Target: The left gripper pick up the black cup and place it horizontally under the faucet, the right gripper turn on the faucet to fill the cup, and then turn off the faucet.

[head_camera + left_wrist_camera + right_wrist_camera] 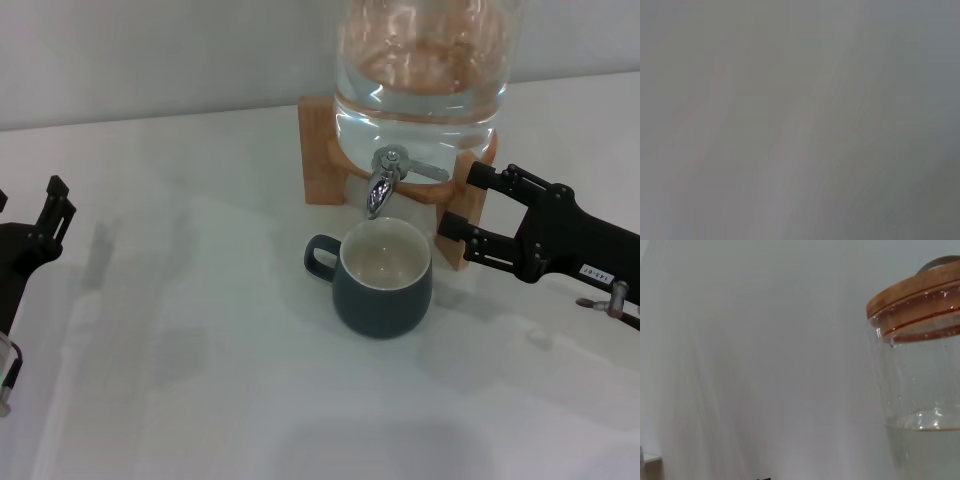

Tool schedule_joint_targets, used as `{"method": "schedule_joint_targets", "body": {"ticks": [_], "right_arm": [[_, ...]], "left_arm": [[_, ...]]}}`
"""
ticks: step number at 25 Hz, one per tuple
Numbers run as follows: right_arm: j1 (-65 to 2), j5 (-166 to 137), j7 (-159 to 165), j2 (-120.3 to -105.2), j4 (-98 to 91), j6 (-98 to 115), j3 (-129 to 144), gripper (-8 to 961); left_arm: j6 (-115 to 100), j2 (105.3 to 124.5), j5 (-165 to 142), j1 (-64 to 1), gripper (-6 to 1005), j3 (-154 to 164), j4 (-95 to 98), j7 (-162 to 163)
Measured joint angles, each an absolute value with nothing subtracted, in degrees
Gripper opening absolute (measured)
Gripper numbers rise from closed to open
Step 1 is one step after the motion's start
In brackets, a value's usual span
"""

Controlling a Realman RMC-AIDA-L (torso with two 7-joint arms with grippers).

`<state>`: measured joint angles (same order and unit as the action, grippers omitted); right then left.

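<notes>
The black cup (383,278) stands upright on the white worktop (200,330), directly below the spout of the faucet (388,178), its cream inside facing up and its small loop handle turned toward the robot's left. The faucet is fitted to the front of a clear glass water jar (420,70) that rests on a wooden stand (322,150); its lever handle points toward the robot's right. The right gripper (462,204) reaches in from the right edge of the head view, its long black claw level with the faucet and just beside the lever's tip, though whether it touches the lever cannot be told. Its jaws stand apart — one finger up near the lever, the other lower, beside the cup's rim — with nothing between them. The left gripper (58,212) sits far off at the left edge of the head view, well apart from the cup; only part of it shows, and its jaws are wide open. The left wrist view shows nothing but a blurred pale surface. The right wrist view shows the jar's upper part — a wooden lid (915,292) above glass, and the waterline lower down.
</notes>
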<state>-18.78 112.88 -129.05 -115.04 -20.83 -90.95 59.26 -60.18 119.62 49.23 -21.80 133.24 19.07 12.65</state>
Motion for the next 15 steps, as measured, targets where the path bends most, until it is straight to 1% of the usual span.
{"method": "schedule_joint_targets", "body": {"ticks": [15], "right_arm": [[-20.62, 113.03, -128.97, -115.21, -20.82, -90.63, 61.47, 842]], "left_arm": [[-60.02, 119.62, 49.40, -21.28, 770, 133.24, 19.07, 12.65]]}}
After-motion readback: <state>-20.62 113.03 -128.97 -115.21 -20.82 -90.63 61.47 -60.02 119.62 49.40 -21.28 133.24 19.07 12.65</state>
